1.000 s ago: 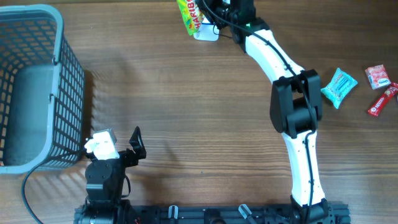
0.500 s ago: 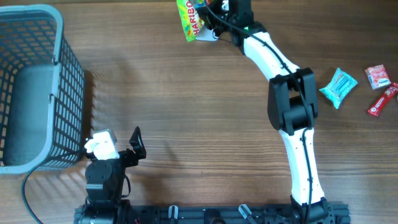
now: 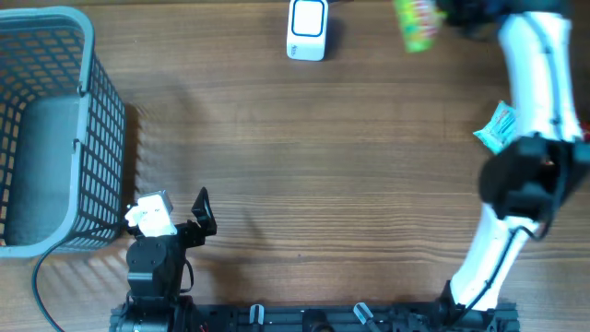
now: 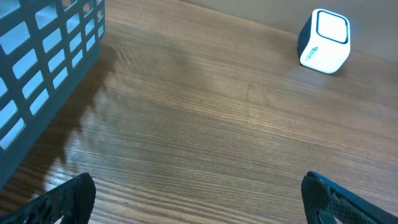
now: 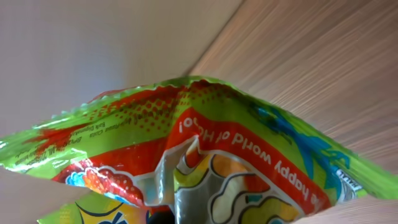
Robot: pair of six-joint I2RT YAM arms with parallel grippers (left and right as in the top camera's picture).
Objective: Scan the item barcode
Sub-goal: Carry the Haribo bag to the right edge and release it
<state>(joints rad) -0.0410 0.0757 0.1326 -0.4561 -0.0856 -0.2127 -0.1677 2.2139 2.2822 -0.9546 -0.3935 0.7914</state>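
Observation:
The white barcode scanner (image 3: 307, 29) stands at the far edge of the table, also in the left wrist view as the scanner (image 4: 324, 42) at upper right. A green and red candy bag (image 3: 417, 20), blurred by motion, hangs right of the scanner, well apart from it. My right gripper (image 3: 456, 13) is shut on the bag. In the right wrist view the candy bag (image 5: 205, 155) fills the lower half of the frame and hides the fingers. My left gripper (image 3: 198, 217) rests near the front left, open, with nothing between its fingers (image 4: 68, 199).
A large blue-grey mesh basket (image 3: 55, 120) stands at the left, its wall (image 4: 37, 74) close to the left arm. A teal snack packet (image 3: 498, 127) lies at the right, partly covered by the right arm (image 3: 535, 101).
The right arm has swung fast to the right, carrying the candy bag away from over the scanner, which is now uncovered. The left arm has not moved.

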